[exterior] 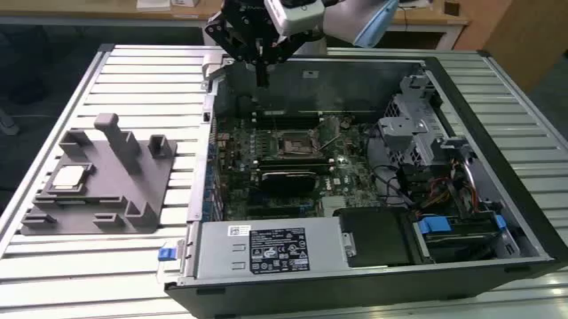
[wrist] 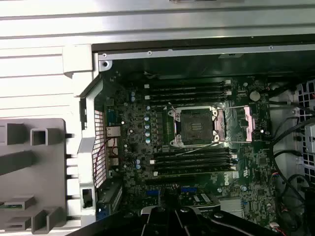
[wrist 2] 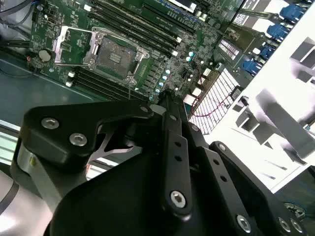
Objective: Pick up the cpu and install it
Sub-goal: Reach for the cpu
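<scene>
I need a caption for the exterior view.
Pincer hovers over the open computer case; cpu lies on the grey fixture beside it.

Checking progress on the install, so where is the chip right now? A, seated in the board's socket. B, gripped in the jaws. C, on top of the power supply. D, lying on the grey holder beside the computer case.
D: the chip lies on the grey holder outside the computer case, and the socket is open and empty.
</scene>
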Tool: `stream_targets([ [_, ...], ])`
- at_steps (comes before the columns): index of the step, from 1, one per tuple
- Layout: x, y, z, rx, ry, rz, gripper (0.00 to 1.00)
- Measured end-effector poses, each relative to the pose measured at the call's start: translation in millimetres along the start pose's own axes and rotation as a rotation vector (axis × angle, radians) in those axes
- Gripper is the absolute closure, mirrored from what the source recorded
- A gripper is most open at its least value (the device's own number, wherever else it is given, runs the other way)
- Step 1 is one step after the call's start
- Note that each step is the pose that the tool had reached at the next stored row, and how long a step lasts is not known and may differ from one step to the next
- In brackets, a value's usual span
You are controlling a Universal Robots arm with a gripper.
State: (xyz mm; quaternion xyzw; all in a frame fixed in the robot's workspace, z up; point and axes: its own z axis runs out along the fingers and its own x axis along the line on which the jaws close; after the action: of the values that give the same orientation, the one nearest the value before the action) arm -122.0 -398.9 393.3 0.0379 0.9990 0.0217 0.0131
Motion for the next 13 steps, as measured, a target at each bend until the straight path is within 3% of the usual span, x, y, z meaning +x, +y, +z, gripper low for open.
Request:
stream_targets([
  [13, 1.5, -0.1, -0.1, 0.0001, 0.0, 0.0, 0.89],
])
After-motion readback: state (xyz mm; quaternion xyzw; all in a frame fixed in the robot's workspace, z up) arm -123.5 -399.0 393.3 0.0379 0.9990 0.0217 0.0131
